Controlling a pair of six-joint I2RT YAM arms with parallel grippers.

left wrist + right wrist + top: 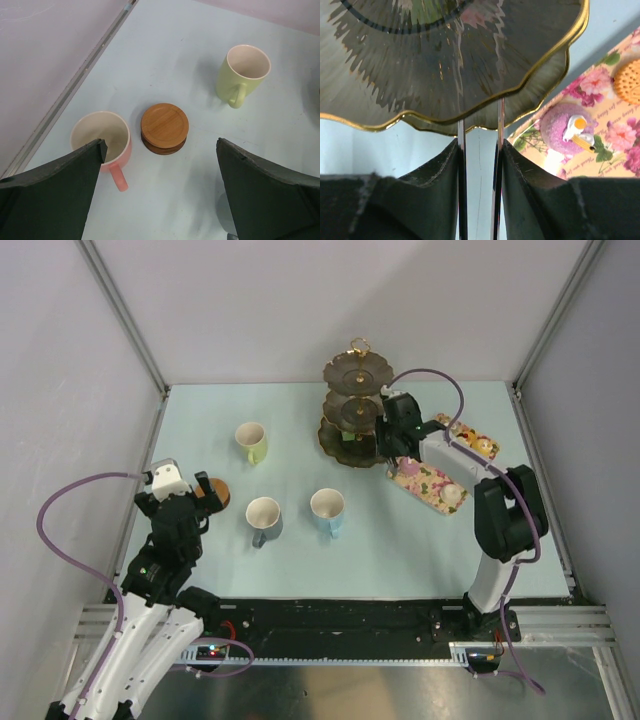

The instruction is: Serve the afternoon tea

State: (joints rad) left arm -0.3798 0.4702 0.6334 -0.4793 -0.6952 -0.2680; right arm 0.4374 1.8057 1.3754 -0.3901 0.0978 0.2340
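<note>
Fingers of the left gripper spread wide above the stacked coasters and pink mug. Those of the right gripper pinch what look like metal tongs between the stand's middle and bottom tiers. Serving looks barely begun: cakes lie on the tray and no mug sits on a coaster. The tong tips are cut off.

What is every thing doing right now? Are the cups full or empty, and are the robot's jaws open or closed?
Yellow-green mug: upright, empty.
Pink mug: upright, empty.
Grey mug: upright, empty.
Blue mug: upright, empty.
Coasters: stacked, no mug on them.
Stand: upright.
Purple cake: lying on the floral tray.
Left gripper: jaws open, empty.
Right gripper: jaws shut on metal tongs.
</note>
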